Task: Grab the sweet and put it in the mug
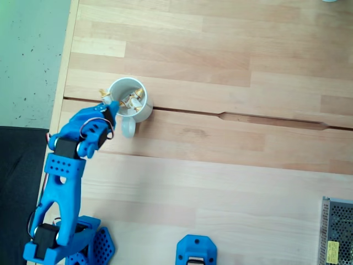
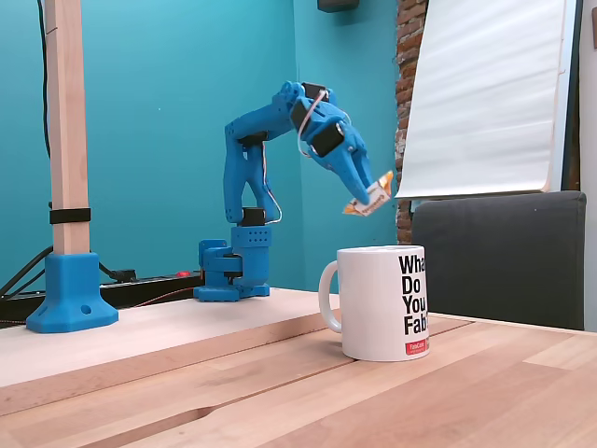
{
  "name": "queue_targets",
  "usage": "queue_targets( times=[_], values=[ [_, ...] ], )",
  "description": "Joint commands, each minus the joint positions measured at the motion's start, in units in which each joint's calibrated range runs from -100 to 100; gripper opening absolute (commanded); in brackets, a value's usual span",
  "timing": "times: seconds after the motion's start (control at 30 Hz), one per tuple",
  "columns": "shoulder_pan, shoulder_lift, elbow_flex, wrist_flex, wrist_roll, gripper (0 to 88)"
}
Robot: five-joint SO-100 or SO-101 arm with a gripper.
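Note:
The white mug (image 1: 142, 112) stands near the table's left edge in a fixed view from above, its handle toward the camera's bottom, with several wrapped candies (image 1: 132, 100) inside it. My blue gripper (image 1: 107, 101) is at the mug's left rim, shut on the sweet (image 1: 103, 94), whose golden twisted end sticks out. From the side, in a fixed view, the gripper (image 2: 371, 194) hangs tilted down above the mug (image 2: 387, 303), a clear gap over the rim. The sweet (image 2: 369, 199) is pinched at the fingertips, white with golden ends.
A groove (image 1: 248, 117) runs across the wooden table. A blue part (image 1: 196, 251) lies at the bottom edge and a metal mesh box (image 1: 337, 232) sits at the bottom right. A wooden post in a blue clamp (image 2: 70, 289) stands left; a dark chair back (image 2: 494, 252) is behind.

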Motion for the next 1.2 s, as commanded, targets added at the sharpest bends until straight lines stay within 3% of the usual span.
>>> queue_targets(
  times=[0.0,0.4,1.17],
  values=[
    [-1.0,-0.7,-2.2,-0.9,-0.9,0.0],
    [3.5,0.2,-1.9,-0.9,-2.0,0.0],
    [3.3,10.1,-12.8,-0.9,-2.1,0.0]
  ],
)
